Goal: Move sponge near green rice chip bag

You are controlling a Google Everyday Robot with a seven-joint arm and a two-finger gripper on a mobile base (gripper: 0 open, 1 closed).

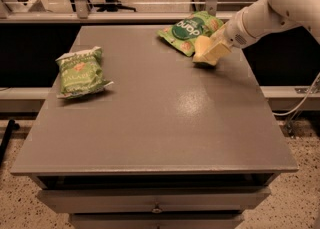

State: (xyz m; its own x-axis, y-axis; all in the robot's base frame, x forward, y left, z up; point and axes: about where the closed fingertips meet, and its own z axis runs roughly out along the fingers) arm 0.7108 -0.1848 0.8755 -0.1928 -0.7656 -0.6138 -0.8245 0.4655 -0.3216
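Note:
The pale yellow sponge [209, 51] is tilted at the back right of the grey table [155, 118], its lower edge at or just above the surface. The gripper [220, 43] comes in from the right on the white arm [270, 13] and is opening at the sponge. The bright green rice chip bag [190, 30] with a dark round logo lies flat just behind and left of the sponge, very close to it or touching; its right end is partly hidden by the gripper.
A duller crinkled green bag [80, 72] with white edges lies at the table's left side. The table has drawers [155, 205] below its front edge. A rail and dark gap run behind and beside the table.

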